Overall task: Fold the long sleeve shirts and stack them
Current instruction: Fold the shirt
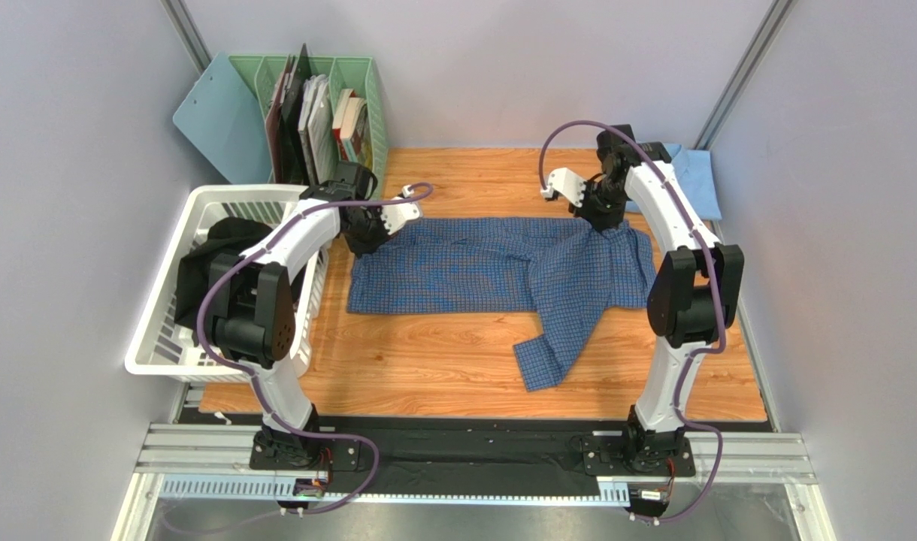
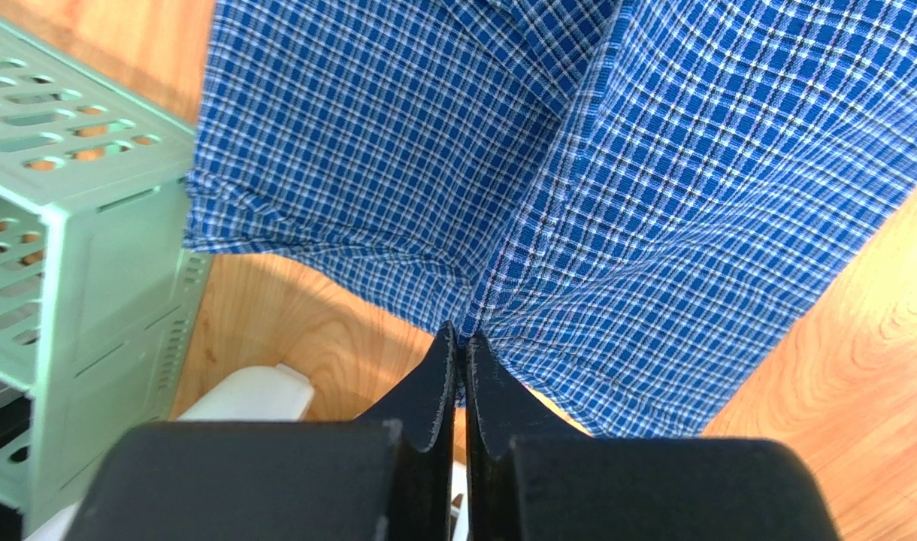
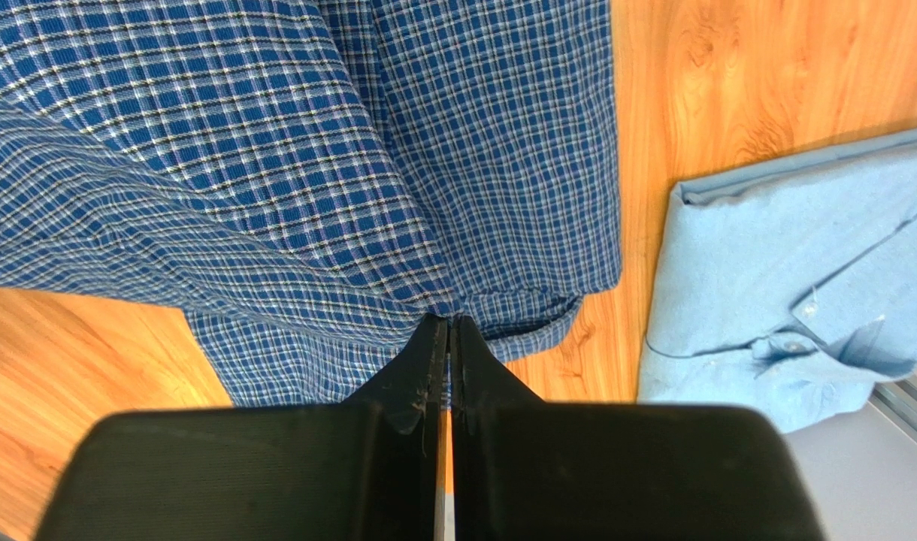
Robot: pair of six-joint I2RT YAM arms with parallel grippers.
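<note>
The mid-blue checked shirt [image 1: 486, 268] lies spread across the wooden table, one sleeve trailing toward the front [image 1: 553, 349]. My left gripper [image 1: 367, 231] is shut on the shirt's far left edge; the wrist view shows the cloth [image 2: 565, 169] pinched at my fingertips [image 2: 463, 336]. My right gripper [image 1: 602, 216] is shut on the shirt's far right edge, with the cloth [image 3: 316, 158] bunched at its tips [image 3: 447, 321]. The pale sky-blue shirt [image 1: 691, 180] lies folded at the back right corner and also shows in the right wrist view [image 3: 791, 282].
A white laundry basket [image 1: 164, 321] holding dark clothing stands at the table's left edge. A green file rack [image 1: 316, 113] with books stands at the back left, close to my left gripper; it shows in the left wrist view [image 2: 68, 237]. Grey walls enclose the table.
</note>
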